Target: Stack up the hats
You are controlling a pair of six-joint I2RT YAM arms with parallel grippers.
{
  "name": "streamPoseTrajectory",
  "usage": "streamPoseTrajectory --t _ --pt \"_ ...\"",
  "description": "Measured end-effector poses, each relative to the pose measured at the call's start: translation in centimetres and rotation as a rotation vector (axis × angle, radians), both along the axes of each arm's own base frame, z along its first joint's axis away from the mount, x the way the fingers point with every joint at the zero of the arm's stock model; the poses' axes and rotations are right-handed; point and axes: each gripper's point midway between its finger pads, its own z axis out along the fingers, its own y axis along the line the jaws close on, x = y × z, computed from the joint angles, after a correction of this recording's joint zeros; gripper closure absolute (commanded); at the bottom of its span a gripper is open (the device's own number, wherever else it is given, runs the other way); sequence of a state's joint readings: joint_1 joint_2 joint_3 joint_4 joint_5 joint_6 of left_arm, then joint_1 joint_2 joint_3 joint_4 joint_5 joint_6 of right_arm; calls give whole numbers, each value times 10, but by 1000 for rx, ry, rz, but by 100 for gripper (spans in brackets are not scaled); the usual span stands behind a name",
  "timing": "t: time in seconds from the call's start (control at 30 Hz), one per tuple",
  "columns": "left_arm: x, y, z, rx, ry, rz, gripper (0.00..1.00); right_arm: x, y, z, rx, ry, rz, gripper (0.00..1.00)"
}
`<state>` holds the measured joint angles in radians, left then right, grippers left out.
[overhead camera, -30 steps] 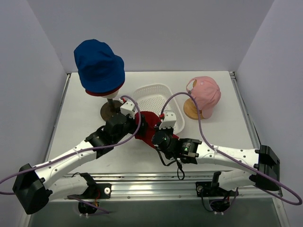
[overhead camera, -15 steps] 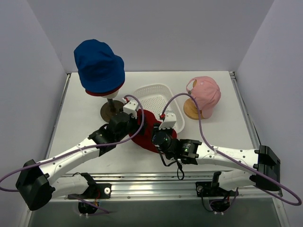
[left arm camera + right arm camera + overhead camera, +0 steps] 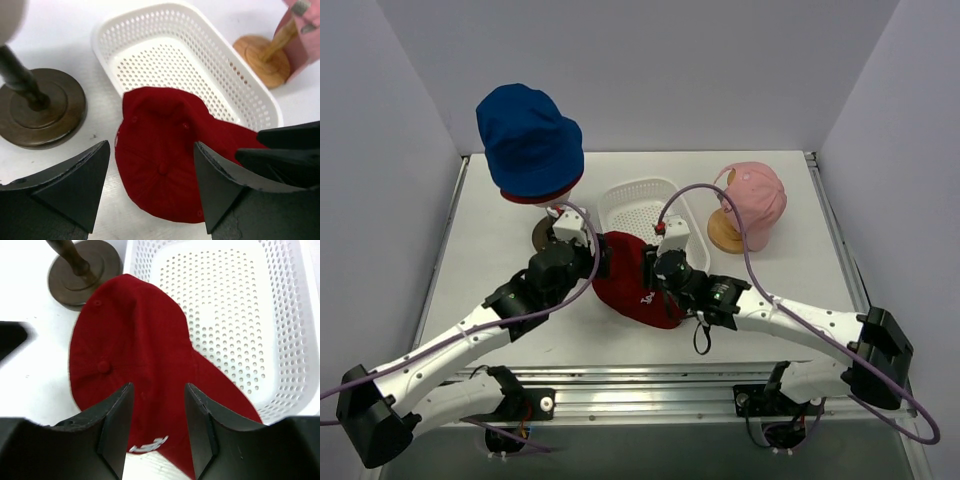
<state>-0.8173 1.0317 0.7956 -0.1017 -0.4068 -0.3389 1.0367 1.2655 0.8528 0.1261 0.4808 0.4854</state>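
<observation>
— Both open, then, operator?
— Both: your left claw (image 3: pixel 150 146) and right claw (image 3: pixel 159 387) hang open above the red peaked cap (image 3: pixel 625 290), which lies crown-up on the worktop (image 3: pixel 485 240), resting against the white basket's (image 3: pixel 645 212) near rim.

4 hats: 1 blue bucket hat (image 3: pixel 528 135), 1 dark red bucket hat (image 3: pixel 548 196), 1 pink peaked cap (image 3: pixel 757 195), 1 red peaked cap (image 3: pixel 620 287); 1 white perforated basket (image 3: pixel 642 212); 2 stands: 1 dark stand (image 3: pixel 42 109), 1 wooden stand (image 3: pixel 723 235).
</observation>
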Motion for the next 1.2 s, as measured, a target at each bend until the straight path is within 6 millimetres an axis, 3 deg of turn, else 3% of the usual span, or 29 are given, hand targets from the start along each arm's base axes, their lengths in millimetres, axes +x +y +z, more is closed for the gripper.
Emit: streamPoseTrajectory --t 0.17,0.37,0.57,0.63,0.7,0.93,1.03,1.2 --pt "-7 23 24 -66 -70 71 21 18 13 -14 -78 29 71 59" --pt "-10 33 21 -68 -81 98 20 20 39 -23 -118 51 176 59" --pt "-10 33 19 -65 -79 98 19 22 42 -35 -151 65 186 75" --pt "-9 33 19 -67 -80 98 19 24 42 -35 -162 63 180 88" --pt "-9 33 19 -67 -81 98 20 26 42 -31 -166 59 172 100" --pt "-9 32 19 -67 -81 97 19 33 43 -5 -143 35 135 100" --pt "-10 31 19 -71 -83 90 19 31 33 6 -130 33 104 100" --pt "-11 29 20 -85 -92 80 18 31 6 50 -60 -21 52 100"
